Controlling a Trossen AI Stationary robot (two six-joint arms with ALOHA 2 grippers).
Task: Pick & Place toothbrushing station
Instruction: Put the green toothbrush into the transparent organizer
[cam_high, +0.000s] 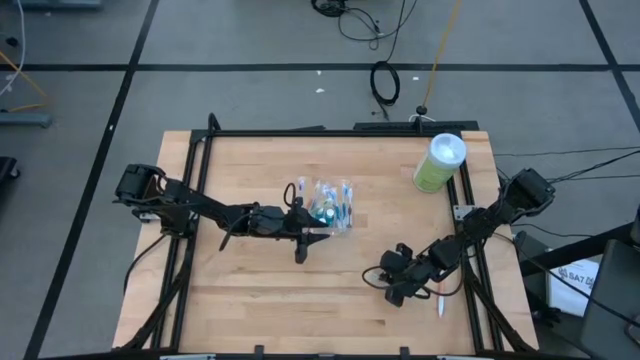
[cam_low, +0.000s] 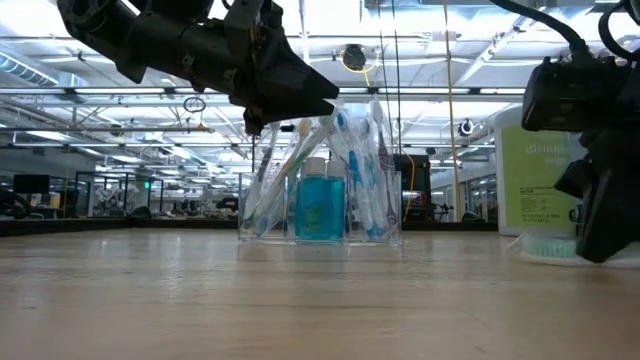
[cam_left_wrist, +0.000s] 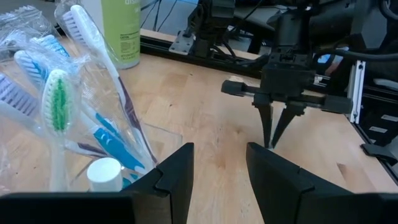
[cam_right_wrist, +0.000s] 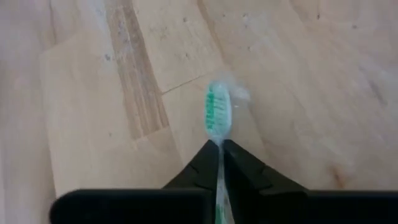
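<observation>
A small clear plastic cup (cam_high: 330, 205) stands on the table's middle, holding several blue, green and white toothbrushes (cam_left_wrist: 59, 93) and a blue bottle with a white cap (cam_low: 320, 205). My left gripper (cam_left_wrist: 217, 174) is open and empty, just on the near side of the cup and above the table. My right gripper (cam_right_wrist: 219, 144) points down at the table's near right and is shut on a white toothbrush with green bristles (cam_right_wrist: 217, 112). Its head (cam_low: 548, 250) shows at table level in the low view. My right gripper pinches the toothbrush's neck (cam_right_wrist: 218, 138), just below the bristle head, between its two fingertips. The fingers come from above, pointing down. The head sticks out past the fingertips and the handle runs back under the gripper. Whether it is lifted off the table I cannot tell.
A tall light-green canister with a white lid (cam_high: 440, 160) stands at the far right of the table. A black frame rail (cam_high: 330, 131) runs round the tabletop. Bare wood lies between the two grippers and along the near edge.
</observation>
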